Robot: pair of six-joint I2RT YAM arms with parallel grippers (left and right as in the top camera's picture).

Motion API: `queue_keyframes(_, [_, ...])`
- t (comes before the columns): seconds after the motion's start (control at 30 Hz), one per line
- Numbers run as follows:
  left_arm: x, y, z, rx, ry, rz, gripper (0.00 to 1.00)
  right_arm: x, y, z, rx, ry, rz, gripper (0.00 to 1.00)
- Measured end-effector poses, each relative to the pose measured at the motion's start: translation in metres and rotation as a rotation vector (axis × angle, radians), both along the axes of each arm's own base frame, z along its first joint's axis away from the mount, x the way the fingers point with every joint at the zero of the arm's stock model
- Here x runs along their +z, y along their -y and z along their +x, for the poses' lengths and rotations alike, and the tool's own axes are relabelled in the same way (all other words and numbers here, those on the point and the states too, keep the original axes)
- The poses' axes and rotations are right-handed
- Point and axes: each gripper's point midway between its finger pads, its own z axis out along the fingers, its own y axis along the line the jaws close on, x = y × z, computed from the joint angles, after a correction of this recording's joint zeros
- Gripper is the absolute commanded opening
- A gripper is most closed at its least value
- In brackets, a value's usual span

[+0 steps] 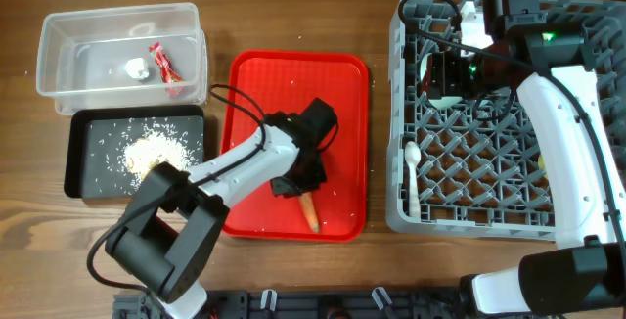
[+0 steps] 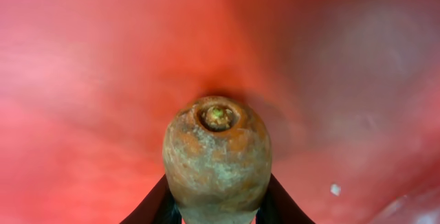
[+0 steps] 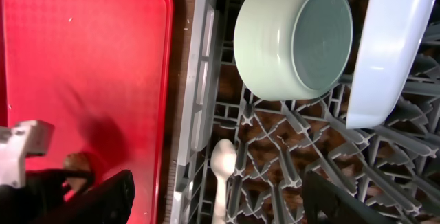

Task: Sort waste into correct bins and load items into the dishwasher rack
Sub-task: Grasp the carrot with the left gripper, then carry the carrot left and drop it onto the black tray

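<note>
Overhead, left gripper hung over the red serving tray's near edge, orange carrot under it, left wrist, fingers pinched the carrot's sides, right wrist, right gripper spread wide above the dishwasher rack, pale green bowl inside.

Table: brown wood, flecked with pale specks.
Far left corner: clear tub.
Left edge, just nearer than the tub: black tray.
Middle: red serving tray.
Right side: grey dishwasher rack, near the red tray.
</note>
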Motion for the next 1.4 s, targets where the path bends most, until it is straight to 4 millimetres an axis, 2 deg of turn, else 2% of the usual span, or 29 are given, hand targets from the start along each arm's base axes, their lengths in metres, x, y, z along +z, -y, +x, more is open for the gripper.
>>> queue_keyframes(0.1, [0.008, -0.03, 0.017, 0.064, 0.031, 0.045, 0.24, 0.0, 0.0, 0.0, 0.003, 0.001, -0.001, 0.79])
queue_keyframes(0.2, [0.035, -0.071, 0.036, 0.166, 0.103, 0.072, 0.24, 0.0, 0.0, 0.0, 0.008, 0.001, -0.002, 0.79])
queue_keyframes(0.33, [0.083, -0.144, 0.066, 0.344, 0.273, 0.08, 0.22, 0.0, 0.0, 0.0, 0.009, 0.002, -0.003, 0.79])
queue_keyframes(0.4, [0.1, -0.194, 0.072, 0.485, 0.329, 0.099, 0.21, 0.0, 0.0, 0.0, 0.009, 0.001, -0.003, 0.79])
queue_keyframes(0.6, [0.103, -0.302, 0.064, 0.818, 0.355, 0.169, 0.21, 0.0, 0.0, 0.0, 0.01, 0.002, -0.003, 0.79])
queue_keyframes(0.7, [0.095, -0.336, 0.06, 0.921, 0.355, 0.193, 0.21, 0.0, 0.0, 0.0, 0.009, 0.001, -0.003, 0.79])
queue_keyframes(0.77, [0.084, -0.351, 0.057, 0.963, 0.327, 0.205, 0.21, 0.0, 0.0, 0.0, 0.009, 0.002, -0.003, 0.79])
queue_keyframes(0.87, [0.066, -0.363, 0.056, 0.991, 0.287, 0.212, 0.22, 0.0, 0.0, 0.0, 0.01, 0.001, -0.003, 0.79])
queue_keyframes(1.13, [0.014, -0.364, 0.047, 0.996, 0.125, 0.216, 0.27, 0.0, 0.0, 0.0, 0.01, 0.001, -0.003, 0.79])
queue_keyframes(1.17, [0.011, -0.364, 0.047, 0.995, 0.116, 0.216, 0.34, 0.0, 0.0, 0.0, 0.01, 0.001, -0.003, 0.79])
queue_keyframes(1.2, [0.009, -0.363, 0.046, 0.994, 0.109, 0.216, 0.49, 0.0, 0.0, 0.0, 0.01, 0.001, -0.003, 0.79])
queue_keyframes(1.3, [0.009, -0.363, 0.046, 0.99, 0.108, 0.217, 0.58, 0.0, 0.0, 0.0, 0.01, 0.001, -0.003, 0.79])
queue_keyframes(1.4, [0.009, -0.363, 0.046, 0.977, 0.107, 0.216, 0.63, 0.0, 0.0, 0.0, 0.013, 0.002, -0.004, 0.8])
